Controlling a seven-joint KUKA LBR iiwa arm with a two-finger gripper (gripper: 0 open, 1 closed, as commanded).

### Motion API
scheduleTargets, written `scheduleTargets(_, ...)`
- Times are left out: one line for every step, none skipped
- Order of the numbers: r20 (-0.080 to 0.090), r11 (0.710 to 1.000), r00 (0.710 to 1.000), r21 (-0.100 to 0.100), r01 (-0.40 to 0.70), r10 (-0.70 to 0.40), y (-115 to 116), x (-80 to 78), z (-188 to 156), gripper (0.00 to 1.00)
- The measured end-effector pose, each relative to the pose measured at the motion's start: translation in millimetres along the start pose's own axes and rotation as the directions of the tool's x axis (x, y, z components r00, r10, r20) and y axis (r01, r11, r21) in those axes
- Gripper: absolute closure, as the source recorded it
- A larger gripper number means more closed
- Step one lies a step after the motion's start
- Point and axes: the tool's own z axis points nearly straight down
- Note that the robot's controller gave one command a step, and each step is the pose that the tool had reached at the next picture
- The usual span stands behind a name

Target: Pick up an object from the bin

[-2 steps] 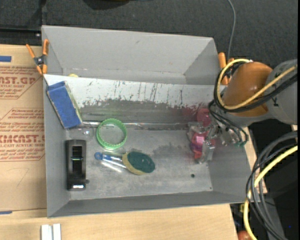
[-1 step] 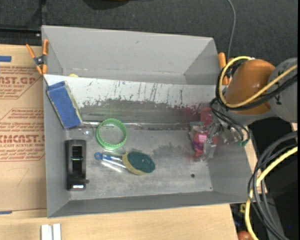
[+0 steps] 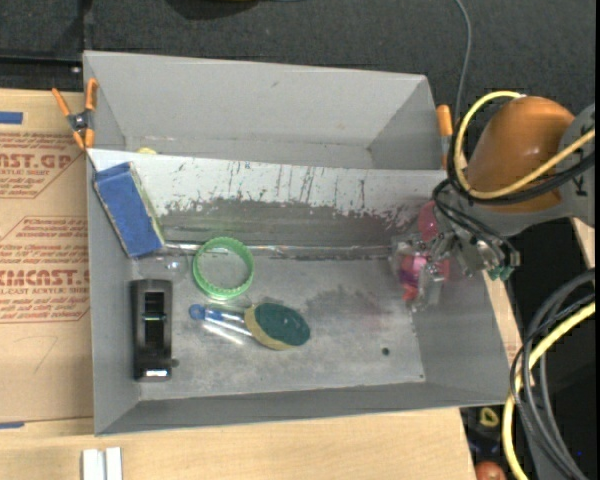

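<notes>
My gripper (image 3: pixel 421 280) is low at the bin's right side, near the foot of the right wall. A small pink and magenta thing (image 3: pixel 411 266) sits between its fingers, and the fingers are shut on it. Its exact shape is hard to make out, since the gripper covers part of it. The nearest other loose thing is a round dark green disc on a tan base (image 3: pixel 277 325), well to the left on the bin floor. A blue and clear pen-like tube (image 3: pixel 217 318) lies against the disc's left side.
A green ring (image 3: pixel 223 268) lies left of centre. A black tape dispenser (image 3: pixel 152 329) stands at the front left, and a blue sponge block (image 3: pixel 127 208) leans in the back left corner. Bare floor stretches between the disc and the gripper.
</notes>
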Motion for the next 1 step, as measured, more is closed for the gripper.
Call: scheduleTargets(0.008, 1.0, 1.0, 0.004, -0.001, 0.001, -0.4, -2.2, -46.8, 1.0)
